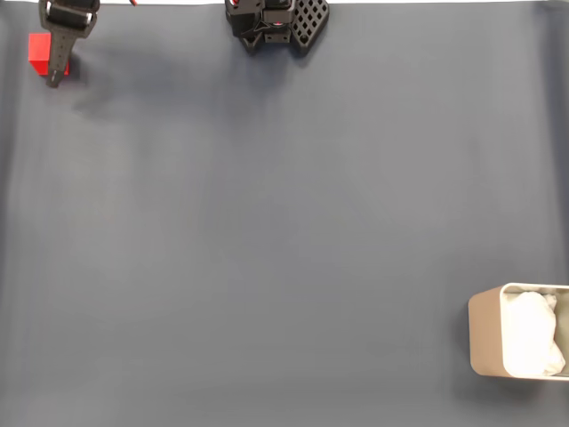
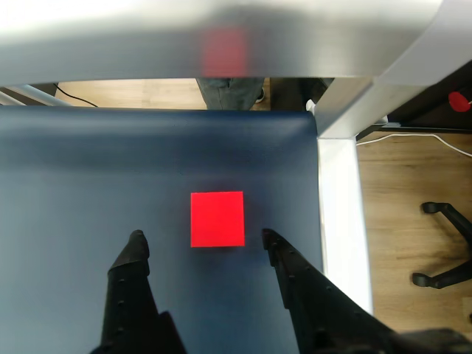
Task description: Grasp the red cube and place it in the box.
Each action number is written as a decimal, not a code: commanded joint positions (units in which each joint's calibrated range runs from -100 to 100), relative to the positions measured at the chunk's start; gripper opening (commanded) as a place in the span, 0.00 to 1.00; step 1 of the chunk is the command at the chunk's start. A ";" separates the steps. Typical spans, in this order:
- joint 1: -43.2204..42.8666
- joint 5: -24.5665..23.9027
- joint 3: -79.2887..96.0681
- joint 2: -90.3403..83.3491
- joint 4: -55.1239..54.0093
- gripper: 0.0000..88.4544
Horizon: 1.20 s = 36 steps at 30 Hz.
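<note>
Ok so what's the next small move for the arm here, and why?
Probably ease forward and down, then close. In the wrist view the red cube lies on the mat just ahead of the open fingers, centred between them and not yet touched.

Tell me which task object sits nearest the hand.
The small bright red cube, lying just ahead of the open hand. The beige metallic box sits at the mat's opposite corner.

Seen from the fixed view: cube at the far upper left corner of the table mat, gripper just beside it on the right. Arm base at top centre. Box well apart at lower right, padding inside. In the wrist view, cube between and just ahead of the spread fingertips.
</note>
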 commanded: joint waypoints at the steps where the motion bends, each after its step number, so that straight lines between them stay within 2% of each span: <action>1: -0.89 -0.54 -0.97 0.26 -1.23 0.41; 16: -3.74 -2.34 -3.44 1.64 -1.06 0.41; 36: -3.31 -2.93 -5.90 3.81 -2.05 0.41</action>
